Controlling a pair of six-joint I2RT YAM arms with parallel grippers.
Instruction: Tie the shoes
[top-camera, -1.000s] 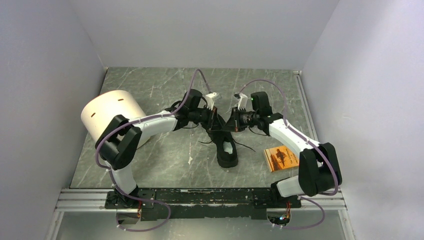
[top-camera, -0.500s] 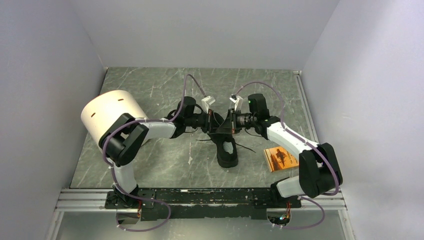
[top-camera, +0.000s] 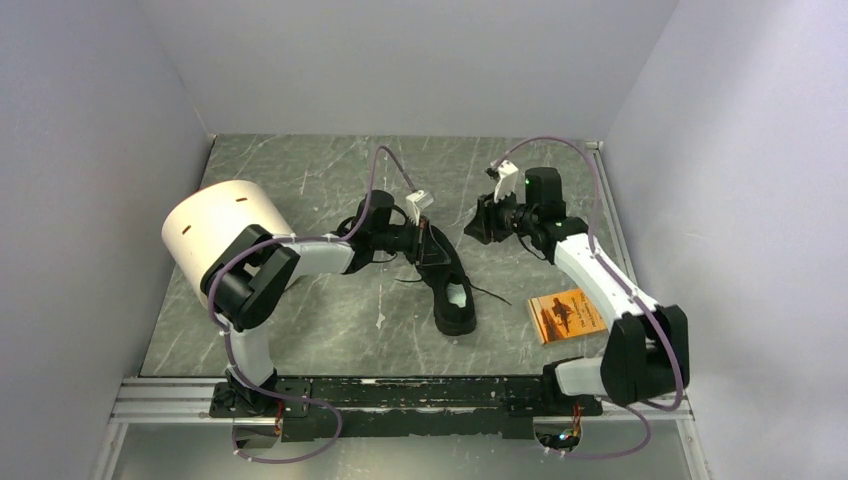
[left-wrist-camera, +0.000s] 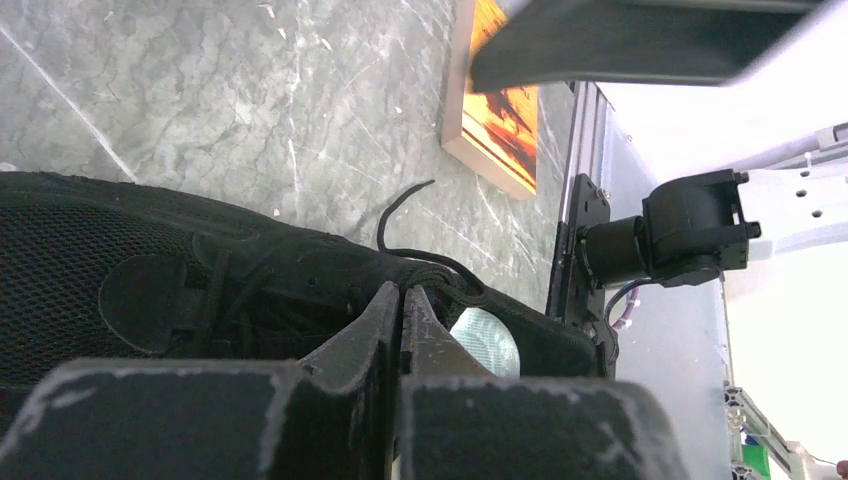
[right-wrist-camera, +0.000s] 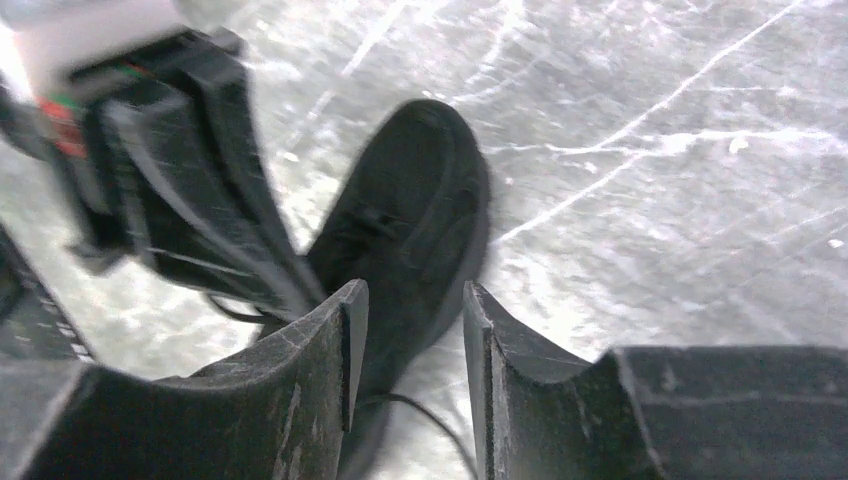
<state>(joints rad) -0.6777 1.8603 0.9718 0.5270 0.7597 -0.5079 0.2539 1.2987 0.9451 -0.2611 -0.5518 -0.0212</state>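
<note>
Since a second before, your right claw (top-camera: 476, 224) had pulled back from the shoe (top-camera: 452, 290), up and to the right, and its jaws had come apart, while your left claw (top-camera: 430, 243) had stayed at the shoe. From the right wrist, the right claw (right-wrist-camera: 412, 290) stood moderately wide with nothing between its fingers, and the shoe (right-wrist-camera: 420, 210) lay beyond them on the table (top-camera: 330, 180). Your left claw (left-wrist-camera: 402, 295) was pinched fully closed, its tips held close above the laced part of the shoe (left-wrist-camera: 150, 260) just ahead of the opening. You could not tell whether a lace was caught between them. The shoe lay near the middle of the table, toe toward the far wall, heel toward the arm bases, with its pale insole (top-camera: 458, 296) showing. One loose lace (left-wrist-camera: 395, 210) curled off the shoe's side onto the table toward the booklet (top-camera: 566, 315), which lay flat and apart from the shoe, to its right. A white cylinder (top-camera: 220, 228) stood at the left edge behind your left arm.
</note>
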